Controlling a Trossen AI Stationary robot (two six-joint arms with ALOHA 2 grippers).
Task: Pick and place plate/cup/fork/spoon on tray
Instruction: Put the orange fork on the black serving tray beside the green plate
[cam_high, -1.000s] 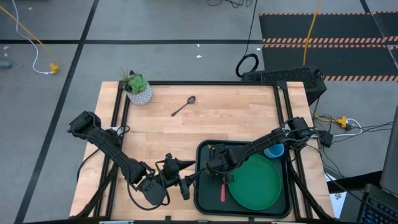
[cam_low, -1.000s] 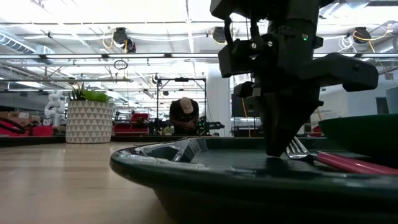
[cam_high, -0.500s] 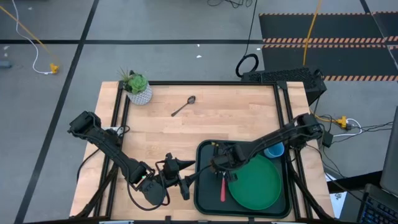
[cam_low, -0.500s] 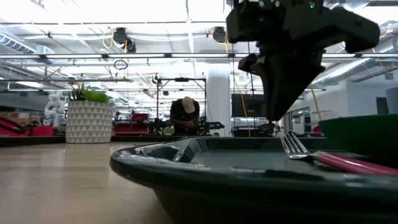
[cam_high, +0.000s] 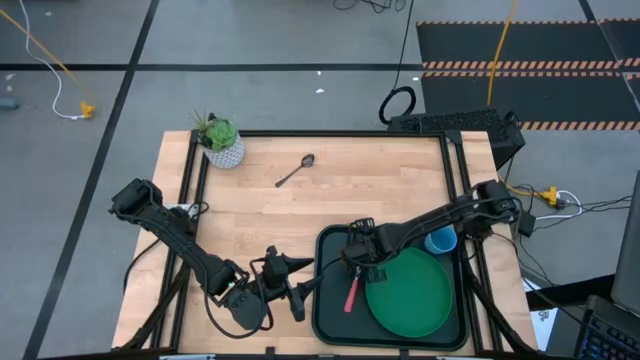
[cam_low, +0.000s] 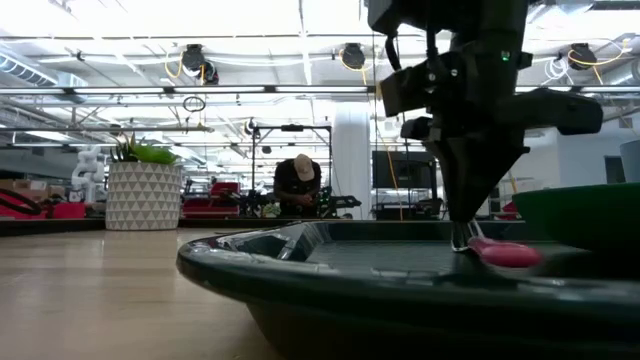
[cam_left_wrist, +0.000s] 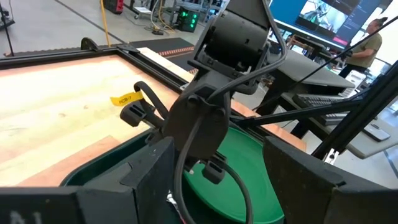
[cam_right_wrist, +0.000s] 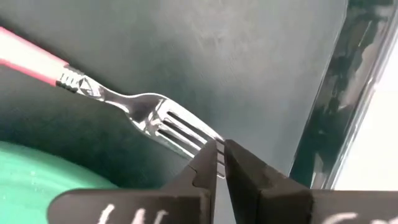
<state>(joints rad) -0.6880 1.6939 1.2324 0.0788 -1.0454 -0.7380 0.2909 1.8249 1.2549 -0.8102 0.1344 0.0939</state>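
Observation:
The dark tray (cam_high: 330, 318) lies at the table's near right. On it lie the green plate (cam_high: 410, 295) and the fork (cam_high: 350, 294), its red-pink handle slanting toward the near edge. The blue cup (cam_high: 440, 241) stands at the tray's far right corner. My right gripper (cam_high: 358, 266) stands over the tray's far left part, shut on the fork's tines. The metal spoon (cam_high: 296, 170) lies on the bare table far from the tray. My left gripper (cam_high: 300, 288) waits open just left of the tray, and its wide-spread fingers show in its own wrist view (cam_left_wrist: 217, 186). My right gripper meets the tips of the fork's tines (cam_right_wrist: 210, 138) with its nearly closed fingertips (cam_right_wrist: 205, 163). The outermost tine runs into the narrow gap between them. The fingers come from above, pointing down (cam_low: 462, 232). The fork's tine end is tilted up off the tray floor.
A white pot with a green plant (cam_high: 222, 146) stands at the table's far left corner. The tray's raised rim (cam_low: 300, 262) stands close to the low camera. A person (cam_low: 297, 185) works in the room beyond the table.
My right gripper has risen off the tray, moved a little toward the far edge, and stayed raised at the fork's tines. The fork has turned on the tray: its handle end has swung toward the table's left and now slants.

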